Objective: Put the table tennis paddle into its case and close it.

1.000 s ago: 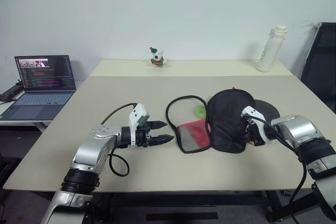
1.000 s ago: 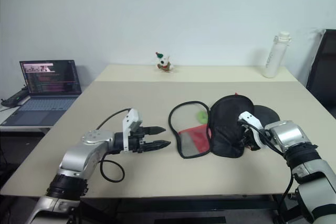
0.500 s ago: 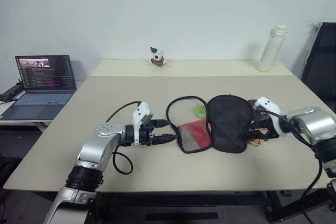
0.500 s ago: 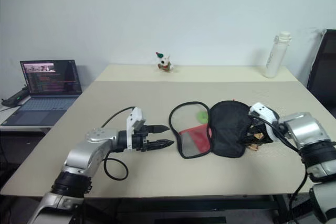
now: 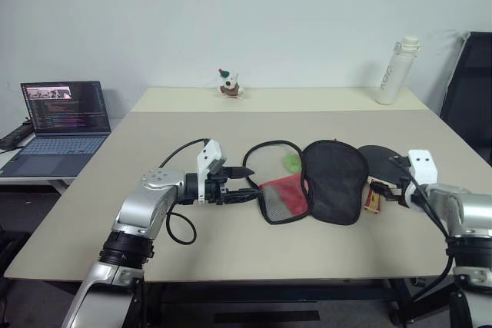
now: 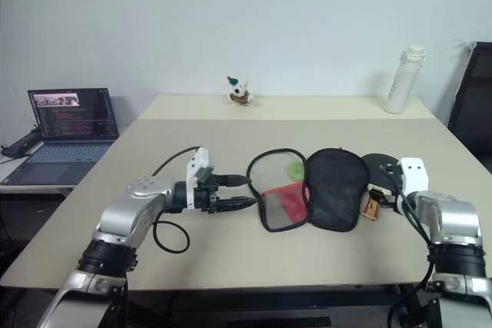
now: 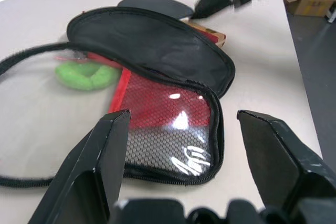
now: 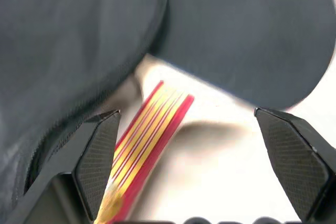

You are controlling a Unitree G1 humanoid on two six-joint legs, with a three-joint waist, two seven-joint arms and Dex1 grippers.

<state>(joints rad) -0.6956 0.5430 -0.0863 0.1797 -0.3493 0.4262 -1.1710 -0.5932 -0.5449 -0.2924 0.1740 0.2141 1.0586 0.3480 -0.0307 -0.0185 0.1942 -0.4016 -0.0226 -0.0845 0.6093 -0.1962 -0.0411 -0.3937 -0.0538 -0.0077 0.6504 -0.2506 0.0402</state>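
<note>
Released, table tennis paddle [image 5: 379,167] lies just before the withdrawn, open right tool [image 5: 396,184].

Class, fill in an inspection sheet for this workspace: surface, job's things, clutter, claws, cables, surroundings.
Surface: beige table.
Job's things: case lies unzipped; table tennis paddle rests outside it, by its right edge.
Clutter: white bottle and small figurine at far edge.
Claws: left claw open beside the case; right claw open at the paddle handle.
Cables: black cable loops off left arm.
Surroundings: laptop on side desk, black chair.
</note>
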